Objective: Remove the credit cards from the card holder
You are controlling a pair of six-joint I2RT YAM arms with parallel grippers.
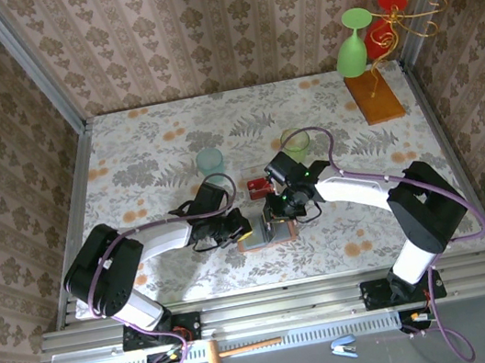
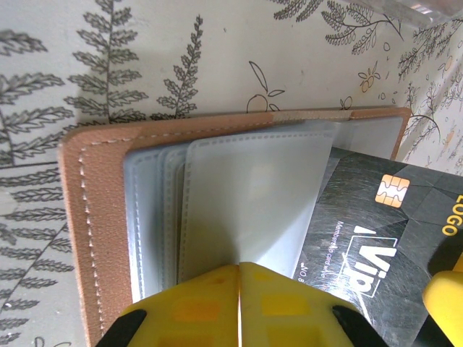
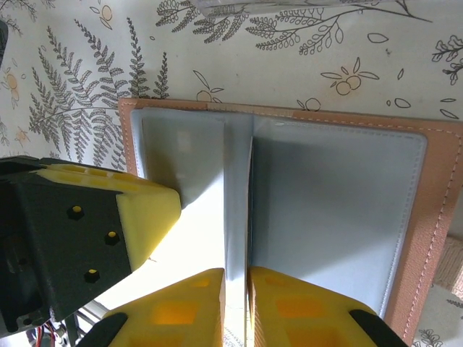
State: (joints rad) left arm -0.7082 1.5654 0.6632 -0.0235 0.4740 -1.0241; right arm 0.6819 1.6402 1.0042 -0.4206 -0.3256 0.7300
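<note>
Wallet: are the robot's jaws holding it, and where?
Yes. The left gripper has its jaws shut on the edge of a grey inner pocket of the wallet; the right gripper seems to pinch its middle grey flap.

2 arms reach inward; left pincer (image 2: 239, 269) shut, right pincer (image 3: 236, 275) pinching.

The top external camera sits high above and behind the arm bases, looking steeply down from afar on the whole table (image 1: 159, 126), with the card holder (image 1: 265, 233) small near the middle. The left wrist camera rides close behind the left gripper (image 2: 239, 278) and faces along its fingers onto the holder's pockets. The right wrist camera sits likewise behind the right gripper (image 3: 236, 282), very near. All three views share the card holder, and the right wrist view also catches the left gripper at its left edge.
</note>
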